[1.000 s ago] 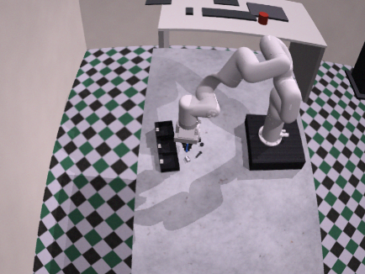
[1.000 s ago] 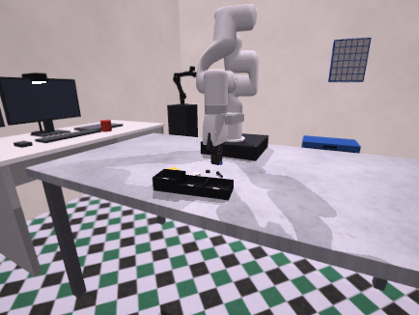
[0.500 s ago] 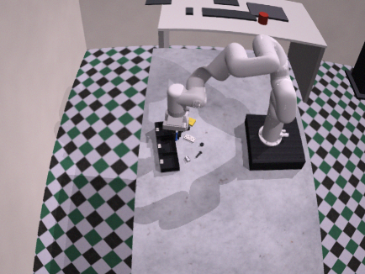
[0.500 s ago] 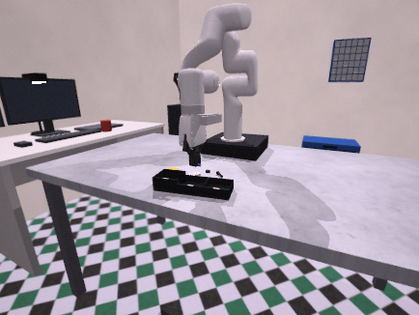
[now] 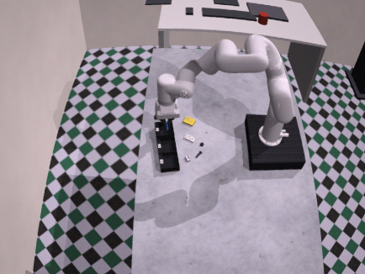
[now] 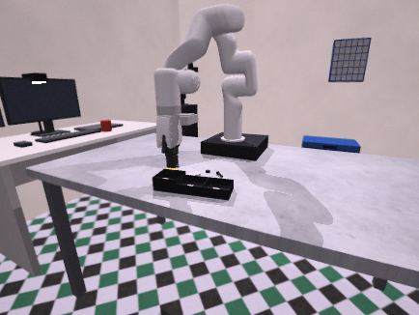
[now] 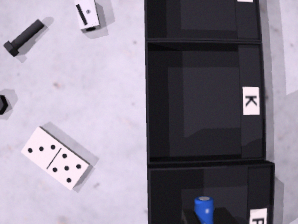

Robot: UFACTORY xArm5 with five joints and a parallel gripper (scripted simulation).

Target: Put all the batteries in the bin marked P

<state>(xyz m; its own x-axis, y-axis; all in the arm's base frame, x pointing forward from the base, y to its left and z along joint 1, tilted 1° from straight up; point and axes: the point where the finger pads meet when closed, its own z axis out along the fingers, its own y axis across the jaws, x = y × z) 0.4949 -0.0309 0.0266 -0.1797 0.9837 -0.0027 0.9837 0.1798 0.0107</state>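
Note:
My gripper (image 5: 168, 124) (image 6: 172, 161) (image 7: 202, 218) is shut on a blue battery (image 7: 203, 205) (image 5: 168, 125), held level. It hangs over the end bin (image 7: 227, 190) (image 5: 171, 135) of a row of three black bins. That bin's white label (image 7: 258, 218) is cut off at the edge of the wrist view, so I cannot read it. The middle bin (image 7: 210, 100) (image 5: 168, 148) is marked K and looks empty. The third bin (image 7: 200, 20) (image 5: 170, 163) also looks empty. In the exterior view the bin row (image 6: 193, 186) stands flat near the table's front edge.
Beside the bins lie a white domino (image 7: 57, 157) (image 5: 189, 138), a black bolt (image 7: 24, 37) (image 5: 198, 154), a black nut (image 7: 2, 104) (image 5: 201, 144), a small white block (image 7: 89, 15) (image 5: 187, 158) and a yellow block (image 5: 188, 121). The arm's black base (image 5: 275, 143) stands to the right.

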